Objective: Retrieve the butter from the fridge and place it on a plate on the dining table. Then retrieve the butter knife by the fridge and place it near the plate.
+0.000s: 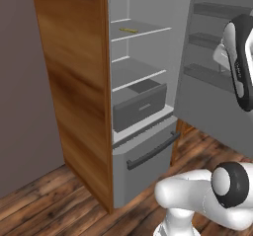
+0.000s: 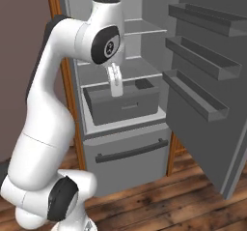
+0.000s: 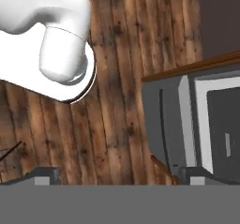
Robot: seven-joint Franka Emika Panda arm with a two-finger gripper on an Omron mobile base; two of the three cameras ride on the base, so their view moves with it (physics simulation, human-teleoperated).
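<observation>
text: none readable | labels: none | brands: none | numbers: none | signs: none

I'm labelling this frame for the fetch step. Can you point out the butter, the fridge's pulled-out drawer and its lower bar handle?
butter (image 1: 129,30): left base view, middle of the stick on the upper shelf.
drawer (image 2: 123,105): right base view, front face.
lower bar handle (image 2: 132,151): right base view, middle of the bar.

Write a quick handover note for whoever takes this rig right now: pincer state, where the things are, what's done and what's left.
Pincer: hangs before the open tall grey fridge, pointing down at the brown plank floor; open or shut unclear, nothing seen held.
Small yellow-olive butter stick: lying on the upper fridge shelf.
Done: fridge door open.
Left: fetch butter, plate it, then bring the knife.
</observation>
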